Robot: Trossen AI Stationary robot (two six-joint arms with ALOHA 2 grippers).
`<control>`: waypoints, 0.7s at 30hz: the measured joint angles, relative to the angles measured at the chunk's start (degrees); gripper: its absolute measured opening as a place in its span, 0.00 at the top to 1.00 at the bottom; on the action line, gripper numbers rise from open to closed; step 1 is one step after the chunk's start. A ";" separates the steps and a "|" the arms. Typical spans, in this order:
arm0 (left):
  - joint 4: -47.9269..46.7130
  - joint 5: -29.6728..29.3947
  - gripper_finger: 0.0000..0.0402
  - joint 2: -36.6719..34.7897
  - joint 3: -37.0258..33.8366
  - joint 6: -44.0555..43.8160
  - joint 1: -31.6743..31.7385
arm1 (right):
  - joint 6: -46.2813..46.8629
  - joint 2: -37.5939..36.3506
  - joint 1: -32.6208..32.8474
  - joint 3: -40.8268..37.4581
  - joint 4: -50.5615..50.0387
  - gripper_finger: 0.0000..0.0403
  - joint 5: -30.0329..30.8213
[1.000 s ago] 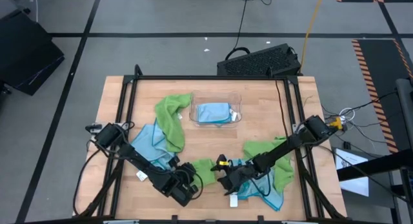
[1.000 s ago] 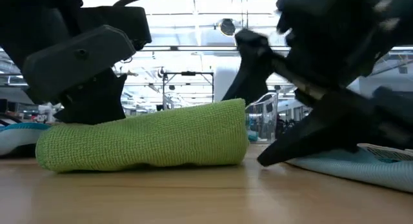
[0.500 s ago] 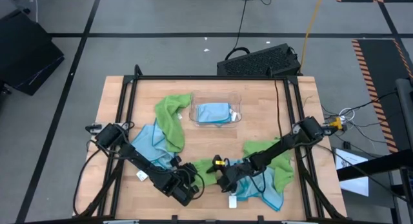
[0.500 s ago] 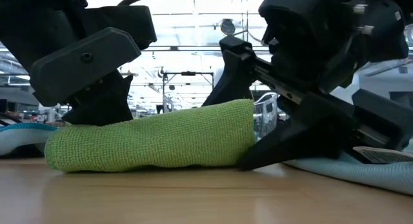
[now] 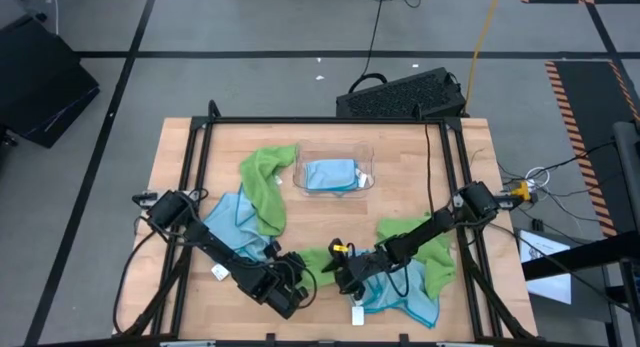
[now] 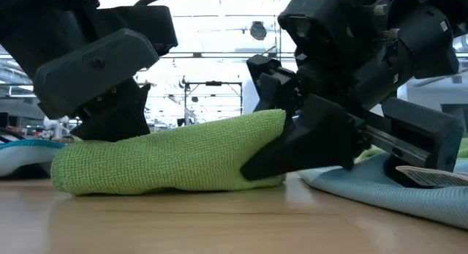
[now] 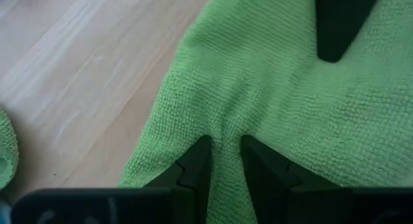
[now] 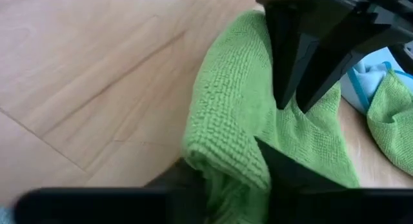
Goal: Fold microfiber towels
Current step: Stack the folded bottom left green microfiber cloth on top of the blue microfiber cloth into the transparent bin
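A lime green microfiber towel lies folded into a thick roll on the wooden table near its front edge, shown small in the high view. My left gripper is shut on the towel's left end. My right gripper is shut on its right end. Other towels lie loose: a green one, a light blue one, and a green and blue heap under my right arm. My left gripper pinches a raised ridge of the green towel between its two fingers, slanting down from the table's left. The towel rests on the table. My right gripper has the towel's rounded folded end between its two fingers, several layers thick. It comes slanting low from the table's right, and the towel lies on the table.
A clear plastic tray at the table's middle back holds a folded light blue towel. Black frame rails run along the table's sides. A white tag lies near the front edge.
My right gripper has come down and toward the table's left, onto the green towel's right end, and has shut on it. The towel's right end is now pressed in between its fingers; the rest of the roll has stayed where it was.
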 joint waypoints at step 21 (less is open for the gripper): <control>-14.31 -20.17 0.78 -15.22 0.00 3.87 -2.29 | -12.20 -22.18 -5.14 -0.28 -17.57 0.97 7.26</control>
